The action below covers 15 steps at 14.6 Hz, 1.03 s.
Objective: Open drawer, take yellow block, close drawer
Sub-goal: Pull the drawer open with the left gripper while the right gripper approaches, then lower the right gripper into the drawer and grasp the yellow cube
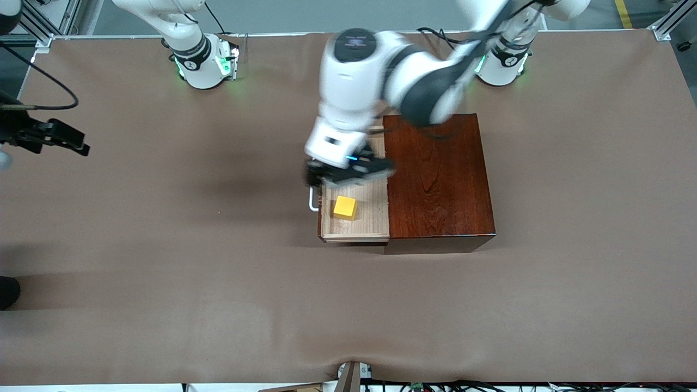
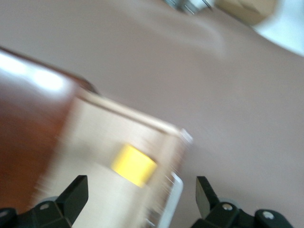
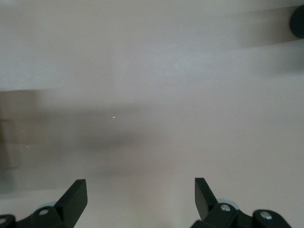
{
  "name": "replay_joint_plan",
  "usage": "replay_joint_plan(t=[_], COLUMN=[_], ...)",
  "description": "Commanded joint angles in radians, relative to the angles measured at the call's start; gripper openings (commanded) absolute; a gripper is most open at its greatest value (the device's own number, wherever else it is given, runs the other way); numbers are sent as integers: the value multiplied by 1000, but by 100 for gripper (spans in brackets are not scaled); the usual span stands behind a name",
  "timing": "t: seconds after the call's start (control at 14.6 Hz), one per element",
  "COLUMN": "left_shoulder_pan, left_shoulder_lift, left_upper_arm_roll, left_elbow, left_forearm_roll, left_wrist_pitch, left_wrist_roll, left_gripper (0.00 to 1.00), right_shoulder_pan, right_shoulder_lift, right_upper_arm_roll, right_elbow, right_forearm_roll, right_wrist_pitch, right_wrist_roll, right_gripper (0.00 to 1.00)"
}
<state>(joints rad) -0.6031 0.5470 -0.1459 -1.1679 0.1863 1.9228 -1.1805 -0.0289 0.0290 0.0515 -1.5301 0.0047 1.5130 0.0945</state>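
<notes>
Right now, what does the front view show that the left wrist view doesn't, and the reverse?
Only the front view shows the whole wooden box, the open right gripper moving over the table, and both arm bases. Only the left wrist view shows the left gripper open, fingers apart and empty. Both show the open drawer, its white handle and the yellow block inside.

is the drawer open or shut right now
Open: the drawer is slid out of the wooden box, its pale interior exposed with the yellow block inside.
</notes>
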Motion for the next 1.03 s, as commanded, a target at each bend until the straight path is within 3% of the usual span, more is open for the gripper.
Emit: replay_joint_plan(t=[0.0, 0.14, 0.34, 0.55, 0.75, 0.96], left_shoulder_pan=[159, 286, 432, 551, 656, 703], left_shoulder_lift=[-68, -105, -211, -317, -427, -566], left_upper_arm_roll=[-17, -36, -41, -43, -41, -41], left_elbow=[-62, -102, -258, -393, -504, -623], left_forearm_roll=[-28, -47, -48, -53, -141, -189], left_wrist_pitch=[-89, -120, -122, -108, -108, -117], left_wrist_roll=[156, 290, 489, 683, 882, 1011], left_gripper=[100, 100, 100, 100, 100, 100], right_shoulder_pan=[155, 300, 490, 567, 647, 668], right_shoulder_lift=[0, 41, 150, 234, 359, 472], right_upper_arm_roll=[14, 14, 14, 13, 13, 13], right_elbow=[2, 4, 33, 33, 71, 131], right_forearm_roll=[0, -2, 8, 76, 72, 78], right_wrist_pitch=[-1, 7, 68, 226, 381, 452], right_wrist_roll=[313, 674, 1046, 1348, 1634, 1847], right_gripper=[100, 100, 100, 100, 100, 100])
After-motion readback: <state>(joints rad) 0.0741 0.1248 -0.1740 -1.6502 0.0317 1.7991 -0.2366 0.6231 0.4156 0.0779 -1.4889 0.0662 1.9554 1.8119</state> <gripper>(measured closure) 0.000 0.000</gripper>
